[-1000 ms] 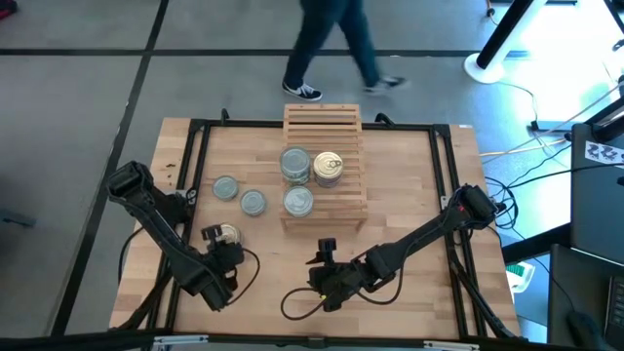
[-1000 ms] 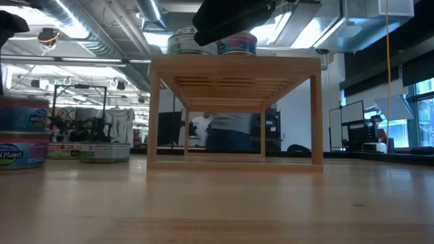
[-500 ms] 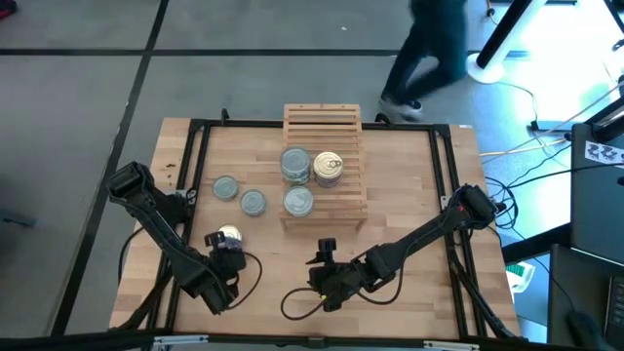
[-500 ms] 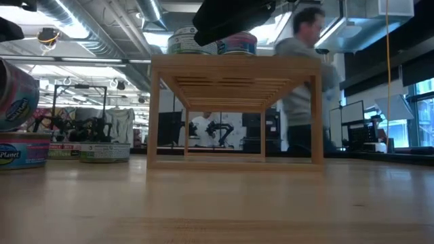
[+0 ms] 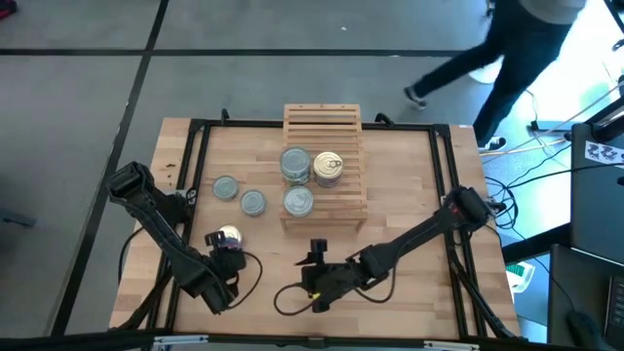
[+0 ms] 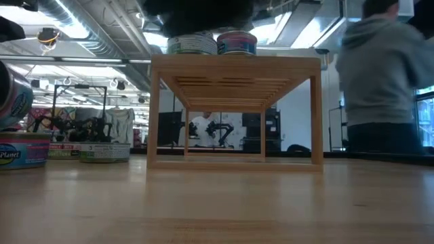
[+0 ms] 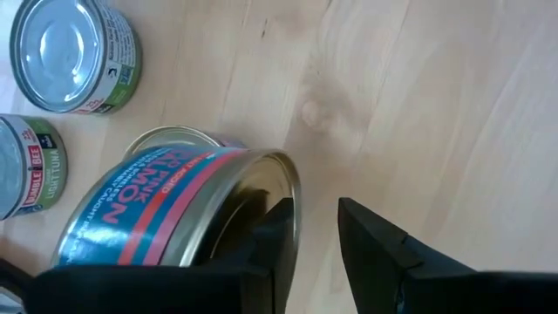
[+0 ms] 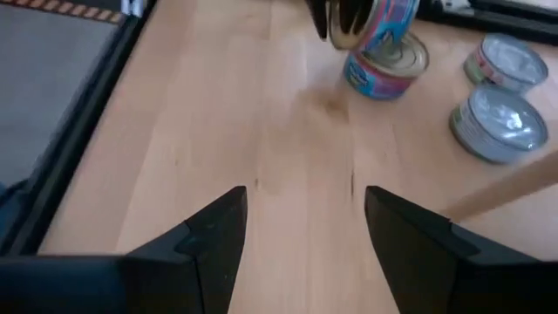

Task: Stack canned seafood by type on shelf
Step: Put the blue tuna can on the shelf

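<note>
The shelf (image 5: pixel 325 146) is a slatted wooden rack at the table's far middle. It carries a grey-topped stack (image 5: pixel 295 166), a golden-topped tin (image 5: pixel 329 168) and another grey-topped tin (image 5: pixel 298 202). Two grey-topped tins (image 5: pixel 225 188) (image 5: pixel 253 202) rest on the table left of it. At near left, a golden tin (image 7: pixel 166 209) (image 6: pixel 10 95) is tipped on edge on a second golden tin (image 6: pixel 20 149) (image 8: pixel 388 68). My left gripper (image 7: pixel 316 209) (image 5: pixel 226 250) is beside the tipped tin, its fingers a narrow gap apart. My right gripper (image 8: pixel 305 196) (image 5: pixel 312 278) is open over the near middle. My left gripper meets the tipped tin with the outer side of one finger (image 7: pixel 275 235), which lies against the tin's shiny end face by the rim (image 7: pixel 292 187). Bare table shows between the two fingers. The tin leans tilted, its lower edge (image 8: pixel 384 48) on the tin beneath.
Bare wood lies between the two grippers and along the near edge. A black frame (image 5: pixel 195 156) runs around the tabletop. A cable (image 5: pixel 292 297) loops on the table by my right gripper. A person (image 6: pixel 386 74) passes behind the far right.
The upper golden tin stood flat on the lower one a second ago. It has tipped up on edge and now leans steeply beside my left gripper. My right gripper has shifted slightly toward the table's left. A person has walked across the room toward the right.
</note>
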`<state>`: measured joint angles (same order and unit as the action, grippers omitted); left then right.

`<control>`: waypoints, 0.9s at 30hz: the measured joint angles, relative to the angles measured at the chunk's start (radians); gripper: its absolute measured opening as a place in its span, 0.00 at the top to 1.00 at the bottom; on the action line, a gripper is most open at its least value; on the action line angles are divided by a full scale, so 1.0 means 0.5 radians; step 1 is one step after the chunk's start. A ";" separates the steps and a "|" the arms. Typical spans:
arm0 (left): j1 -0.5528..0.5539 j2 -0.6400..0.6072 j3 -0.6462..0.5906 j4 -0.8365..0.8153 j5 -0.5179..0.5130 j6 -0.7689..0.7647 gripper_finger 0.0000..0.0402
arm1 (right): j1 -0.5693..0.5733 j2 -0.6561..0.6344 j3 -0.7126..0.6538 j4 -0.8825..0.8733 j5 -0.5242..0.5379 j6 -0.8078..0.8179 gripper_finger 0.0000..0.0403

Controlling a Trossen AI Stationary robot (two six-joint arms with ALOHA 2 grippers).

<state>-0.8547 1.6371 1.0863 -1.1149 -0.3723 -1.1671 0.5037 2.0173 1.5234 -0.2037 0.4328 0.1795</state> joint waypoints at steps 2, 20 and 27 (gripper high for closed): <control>0.000 -0.001 0.001 -0.005 -0.003 0.029 0.78 | -0.025 0.058 -0.003 0.114 0.000 -0.002 0.42; 0.000 -0.002 0.002 0.002 0.004 0.107 0.78 | -0.133 0.201 -0.005 0.375 -0.012 0.001 0.42; 0.003 -0.002 0.017 -0.003 0.008 0.202 0.78 | -0.133 0.219 -0.005 0.418 -0.011 -0.002 0.42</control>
<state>-0.8530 1.6363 1.0945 -1.1163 -0.3684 -1.0659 0.4374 2.1266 1.5211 0.0051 0.4274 0.1787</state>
